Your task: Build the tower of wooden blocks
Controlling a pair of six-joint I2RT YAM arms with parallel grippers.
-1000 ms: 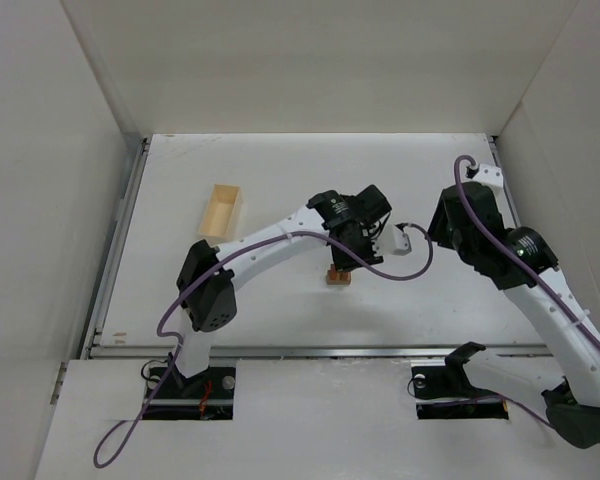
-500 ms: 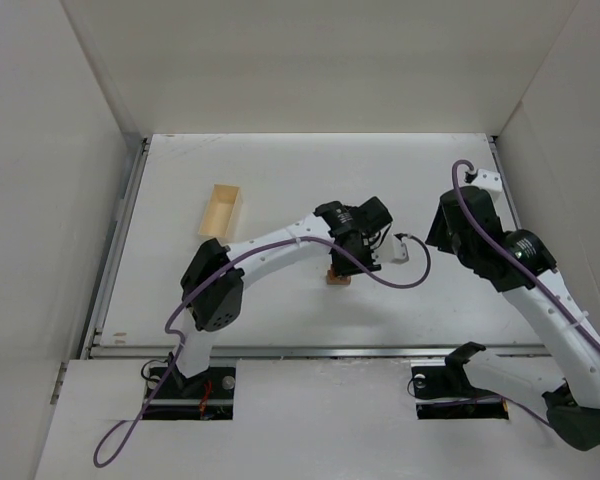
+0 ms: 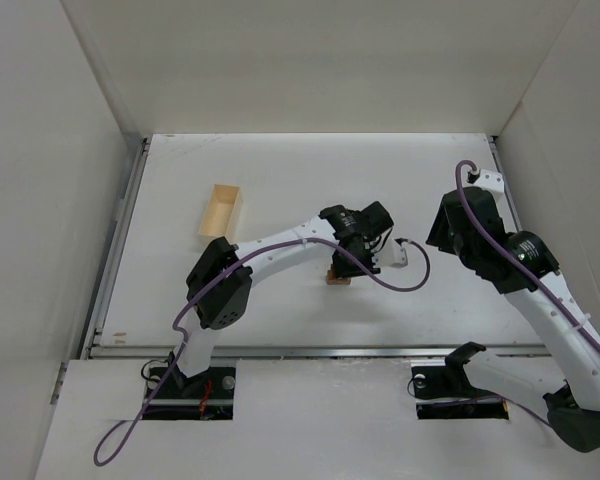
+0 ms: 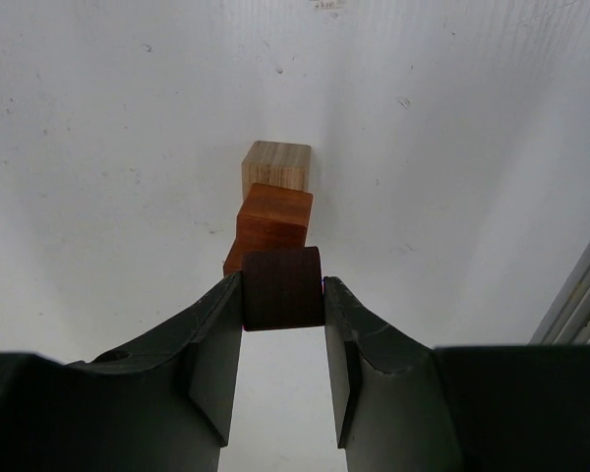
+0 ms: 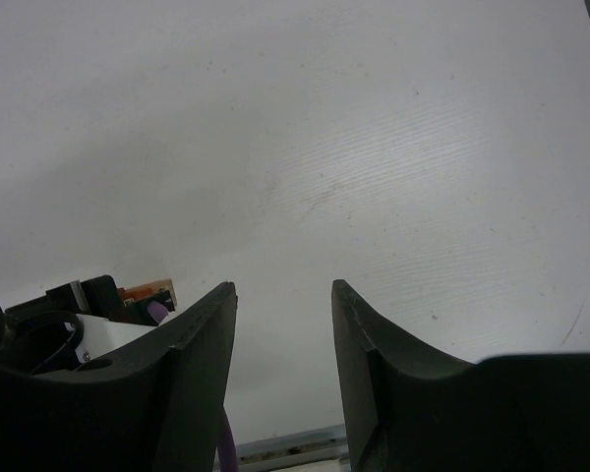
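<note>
My left gripper (image 4: pixel 283 295) is shut on a dark brown cube (image 4: pixel 283 287), gripped by its two sides. It hangs just above a small stack on the table: a reddish-orange cube (image 4: pixel 273 216) on top, a second orange block (image 4: pixel 233 260) peeking out lower left, and a light tan block (image 4: pixel 275 163) behind. From above, the left gripper (image 3: pixel 344 260) covers most of the stack (image 3: pixel 337 278), and the dark cube is hidden there. My right gripper (image 5: pixel 283 295) stands open and empty over bare table, to the right of the stack (image 3: pixel 443 228).
A pale wooden tray (image 3: pixel 220 210) lies at the back left of the table. A metal rail (image 3: pixel 300 350) runs along the near edge. White walls close in the table on three sides. The left arm's purple cable (image 3: pixel 405 278) loops between the two wrists.
The left arm's elbow has crept right and its wrist has settled slightly over the stack, still holding the dark cube. The right arm has barely moved.
</note>
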